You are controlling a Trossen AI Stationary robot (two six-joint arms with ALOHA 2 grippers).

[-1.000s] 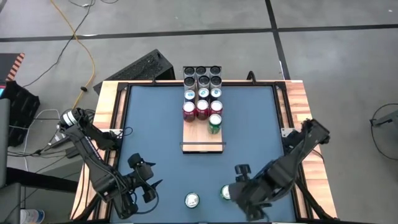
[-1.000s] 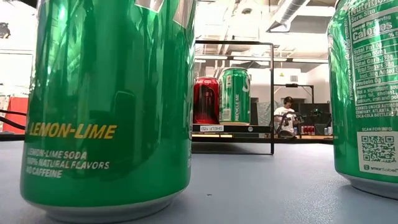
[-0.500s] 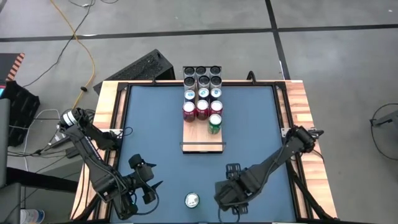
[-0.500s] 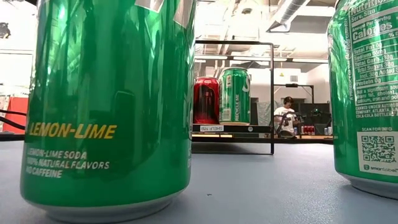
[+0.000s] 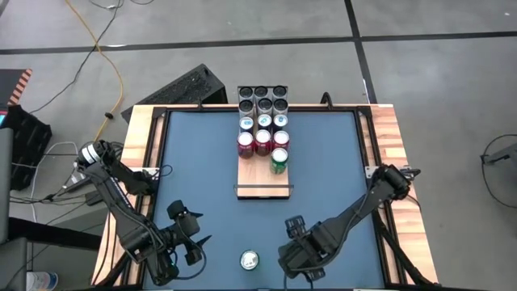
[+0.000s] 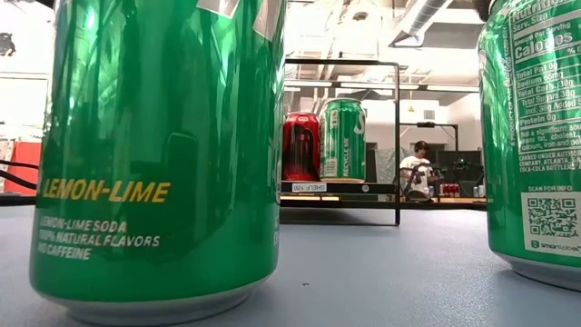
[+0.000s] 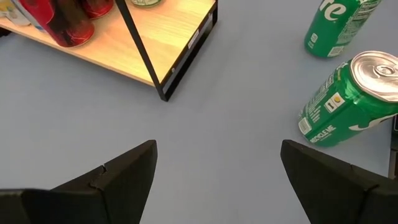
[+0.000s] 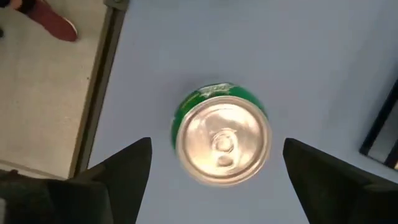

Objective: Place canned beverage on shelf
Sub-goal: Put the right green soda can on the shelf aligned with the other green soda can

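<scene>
Two green lemon-lime cans stand upright on the blue table near its front edge. My right gripper [image 8: 217, 142] is open and points down over the right can [image 8: 221, 142], one finger on either side of its silver top, touching nothing. In the high view it [image 5: 295, 250] covers that can. The left can [image 5: 250, 259] stands free on its base. My left gripper [image 5: 190, 238] waits open to the left of it, above bare table [image 7: 217, 146]. The shelf [image 5: 262, 182], a pale plank with black wire rails, lies at the table's middle.
Several cans stand in rows on the shelf's far part: dark ones, white-topped ones, red ones [image 5: 254, 144] and one green [image 5: 279, 160]. Its near end is bare wood. Pale wooden strips [image 5: 137, 137] edge the table. A person [image 6: 418, 168] sits far behind.
My right gripper has gone down and toward the table's left and near edges, rolling a little, and now stands over the right green can, which it hides in the high view. Neither can has moved.
</scene>
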